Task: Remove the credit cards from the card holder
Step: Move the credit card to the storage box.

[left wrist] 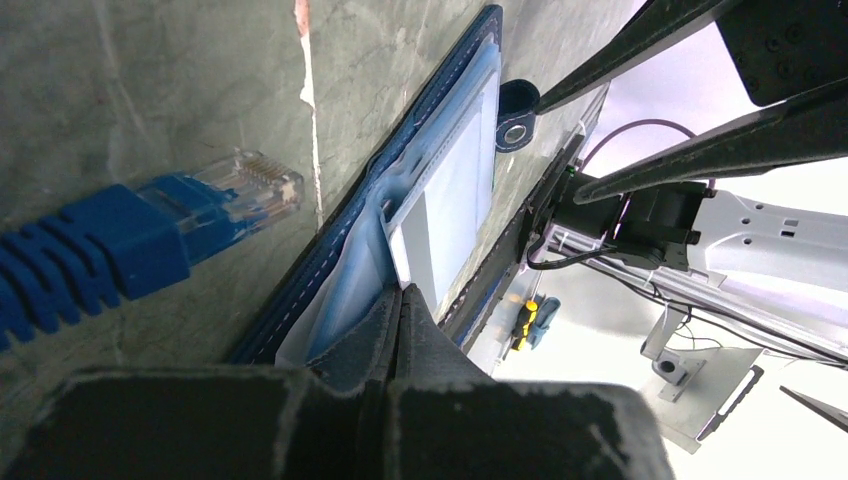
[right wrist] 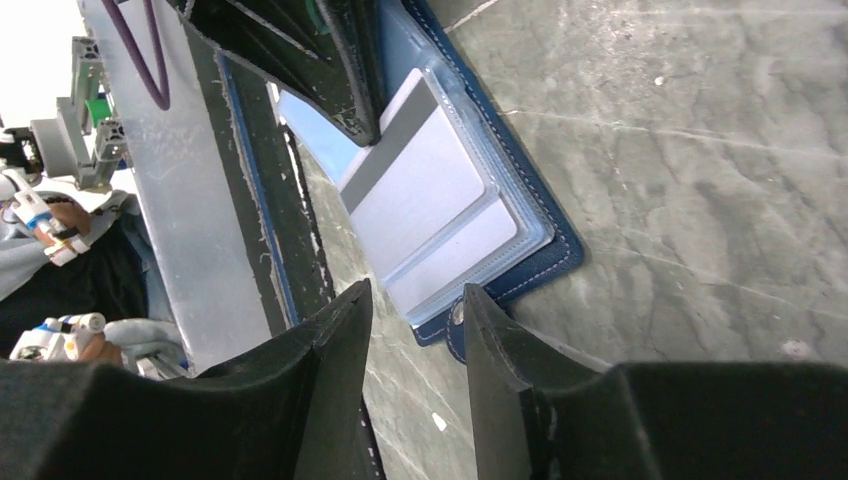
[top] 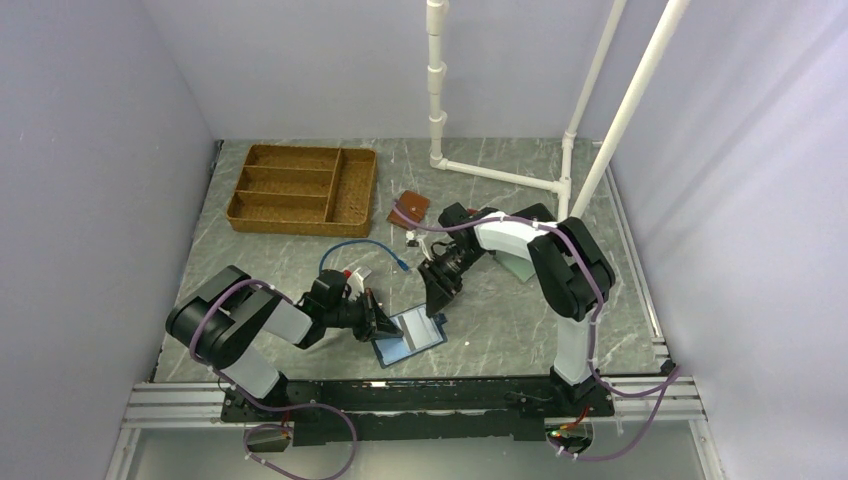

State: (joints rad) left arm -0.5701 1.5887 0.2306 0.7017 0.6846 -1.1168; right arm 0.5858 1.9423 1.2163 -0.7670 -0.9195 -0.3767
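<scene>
The card holder (top: 412, 338) lies open on the table, navy outside and light blue inside. In the right wrist view its clear sleeves hold a pale grey credit card (right wrist: 420, 185) with a dark stripe, and another pale card (right wrist: 455, 255) below it. My left gripper (left wrist: 402, 292) is shut, its tips pressed onto the inside of the card holder (left wrist: 440, 130) near its middle. My right gripper (right wrist: 417, 290) is open and holds nothing, hovering just off the holder's far edge by the snap tab (right wrist: 457, 325).
A wicker divided tray (top: 300, 187) stands at the back left. A tan-brown wallet (top: 409, 209) lies behind the arms. A blue network cable (top: 365, 250) runs close to my left gripper, its plug (left wrist: 250, 185) beside the holder. A white pipe frame (top: 500, 175) stands at the back right.
</scene>
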